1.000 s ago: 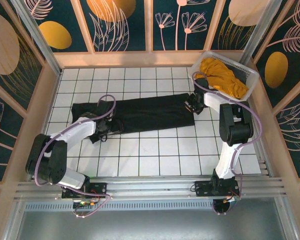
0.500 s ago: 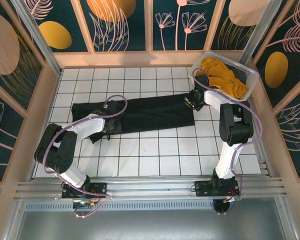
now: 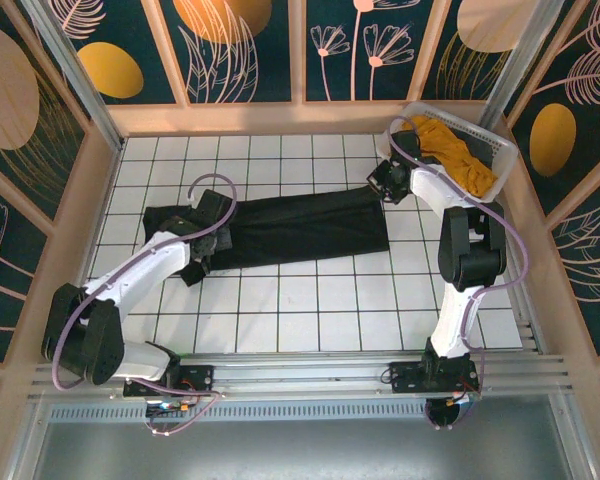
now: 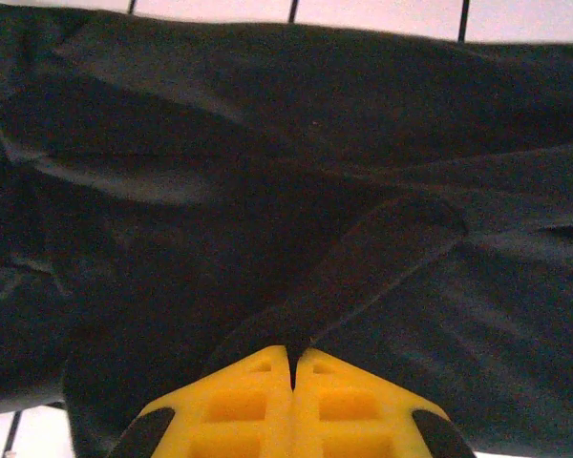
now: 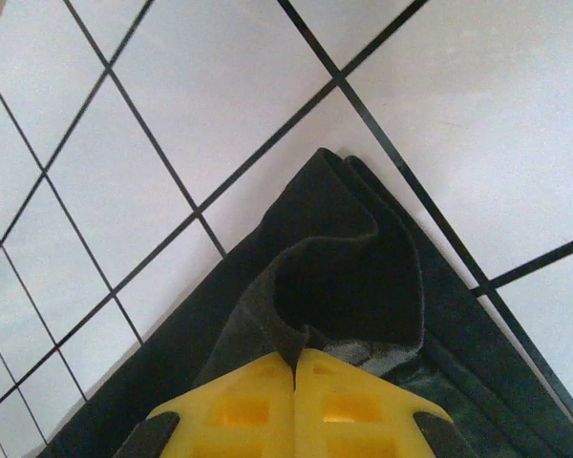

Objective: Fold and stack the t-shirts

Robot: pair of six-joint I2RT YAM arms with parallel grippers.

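**Both corners pinched: black shirt ready for a fold**

Top external. The left gripper (image 3: 212,238) has closed within the last second and has shifted up onto the plain black t-shirt of soft cloth (image 3: 300,225), at the end of the shirt farthest from the white plastic lattice basket (image 3: 501,150). The right gripper (image 3: 383,185) was already closed and has crept towards the basket, now just beside its near-left corner. The black t-shirt lies as a long flat band on the white tiled tabletop (image 3: 280,300), running from just beside the basket away to the left. A crumpled mustard-yellow t-shirt (image 3: 450,155) sits inside the basket, unfolded.

Left wrist. The left gripper (image 4: 293,351) has its yellow jaws pressed together. A raised ridge of the black t-shirt (image 4: 267,191) runs straight into them, so I judge it holds a pinch of cloth. The shirt spreads ahead of the fingers and towards the basket side.

Right wrist. The right gripper (image 5: 295,355) is also clamped, with the bunched corner of the black t-shirt (image 5: 344,258) gathered between its jaws and the tabletop (image 5: 220,95) bare beyond.

Judgement: with both ends gripped, the fold of the black shirt can begin; stacking is not yet started.
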